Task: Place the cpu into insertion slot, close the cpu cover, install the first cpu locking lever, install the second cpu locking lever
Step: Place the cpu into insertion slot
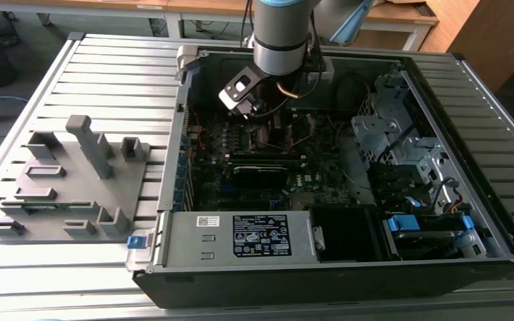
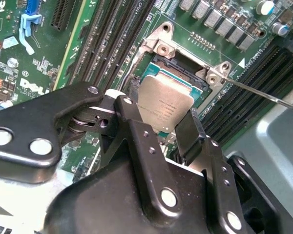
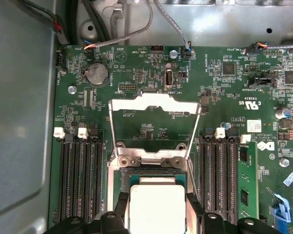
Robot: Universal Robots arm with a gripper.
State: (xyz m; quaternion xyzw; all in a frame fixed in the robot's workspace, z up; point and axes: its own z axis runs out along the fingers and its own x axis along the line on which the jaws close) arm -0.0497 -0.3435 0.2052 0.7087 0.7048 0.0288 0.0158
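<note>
An open computer case (image 1: 328, 281) lies on a slatted table (image 1: 105, 73), with a grey plastic rack (image 1: 61, 194) beside it on the exterior view's left. The arm (image 1: 280, 33) reaches down into the case above the green circuit board (image 3: 224, 97). In the first wrist view the cpu cover (image 3: 154, 104) stands swung open, clear of the insertion slot (image 3: 151, 173). The gripper (image 2: 158, 113) has its 2 black fingers (image 2: 134, 136) clamped on opposite edges of the cpu (image 2: 166, 100), which sits tilted directly over the slot. Whether it touches the slot cannot be told.
</note>
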